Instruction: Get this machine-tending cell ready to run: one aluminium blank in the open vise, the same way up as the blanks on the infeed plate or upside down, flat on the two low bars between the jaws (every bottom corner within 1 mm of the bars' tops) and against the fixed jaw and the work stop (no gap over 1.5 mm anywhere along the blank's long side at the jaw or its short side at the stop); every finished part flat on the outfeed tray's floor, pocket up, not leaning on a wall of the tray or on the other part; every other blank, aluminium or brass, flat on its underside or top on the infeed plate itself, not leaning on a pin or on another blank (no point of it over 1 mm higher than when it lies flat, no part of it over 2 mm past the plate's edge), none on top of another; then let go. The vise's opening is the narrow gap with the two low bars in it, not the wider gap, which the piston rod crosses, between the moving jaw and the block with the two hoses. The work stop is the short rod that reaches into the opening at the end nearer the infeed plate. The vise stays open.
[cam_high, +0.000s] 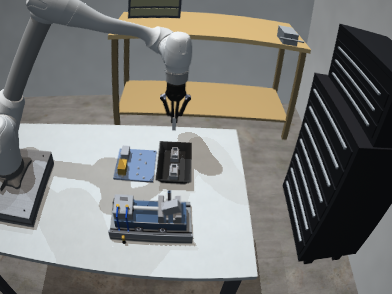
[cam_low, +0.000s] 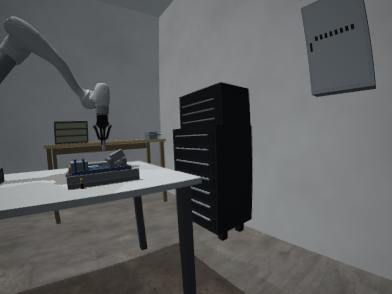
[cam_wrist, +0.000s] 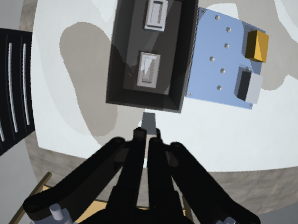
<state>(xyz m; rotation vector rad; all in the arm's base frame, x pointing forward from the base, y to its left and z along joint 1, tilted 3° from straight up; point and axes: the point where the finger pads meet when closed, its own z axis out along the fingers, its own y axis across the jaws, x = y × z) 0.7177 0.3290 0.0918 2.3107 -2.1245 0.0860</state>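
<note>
— So, how was the claw (cam_high: 173, 121)?
— Clenched on nothing, hanging above the table's (cam_high: 215, 235) far edge.
— And below it?
— At six o'clock sat the outfeed tray (cam_high: 162, 162) with two finished parts (cam_high: 175, 152), (cam_high: 173, 170). At the tray's nine o'clock lay the infeed plate (cam_high: 142, 167), bearing a brass blank (cam_high: 121, 163) and a grey one (cam_high: 125, 151).
— The vise (cam_high: 150, 216)?
— Nearer, at six; something tilted seemed to rest in it (cam_high: 170, 207).

Smooth white rounded arm (cam_high: 75, 17) ends in a black, linked-finger claw (cam_high: 174, 121).
</note>
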